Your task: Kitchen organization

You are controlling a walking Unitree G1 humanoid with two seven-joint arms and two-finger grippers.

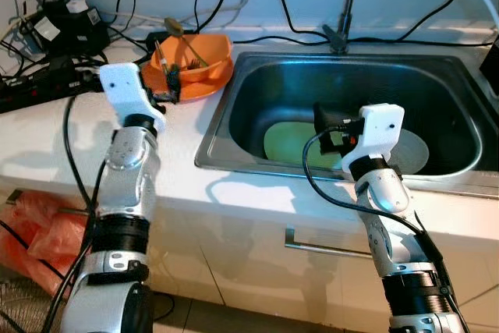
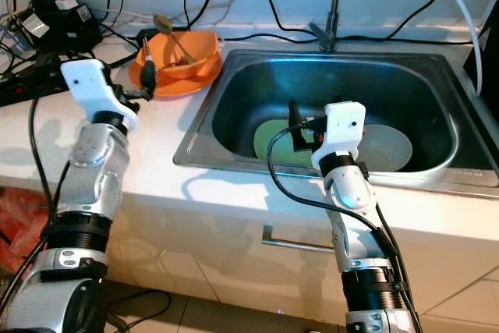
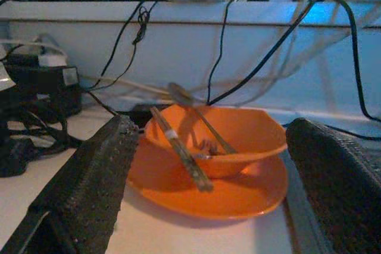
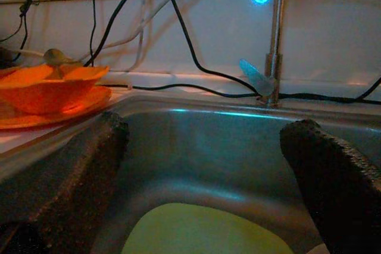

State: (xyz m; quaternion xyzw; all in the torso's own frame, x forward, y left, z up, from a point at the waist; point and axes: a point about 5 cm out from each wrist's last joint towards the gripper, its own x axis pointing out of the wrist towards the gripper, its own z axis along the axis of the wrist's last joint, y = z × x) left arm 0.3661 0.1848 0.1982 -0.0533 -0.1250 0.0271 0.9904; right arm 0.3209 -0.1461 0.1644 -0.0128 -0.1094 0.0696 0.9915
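A: So where's this at? Left hand (image 3: pixel 208 188) is spread wide, holding nothing, lined up on the orange bowl (image 1: pixel 196 54) that sits on the orange plate (image 1: pixel 191 83) on the desk (image 1: pixel 47 138), just left of the sink (image 1: pixel 234 99). Chopsticks (image 3: pixel 178 147) and a spoon (image 3: pixel 193 108) are lying in the bowl.

B: Right hand (image 4: pixel 202 165) is spread and empty too, hanging over the sink above the green plate (image 1: pixel 292 142) and the white plate (image 2: pixel 390 146) beside it.

A: My guess is the bowl stack gets grabbed next. I'd pinch the plate rim low and keep it level, or the chopsticks slide out. Also watch the cables (image 1: pixel 47 76) behind.

B: Agreed. Wrist cam is handy here: it shows the chopsticks leaning over the bowl's edge toward the hand, which the head cam barely hints at. Head cam gives you both sink plates though, while the right wrist catches just the green one (image 4: pixel 202 230) and the tap (image 4: pixel 275 40).
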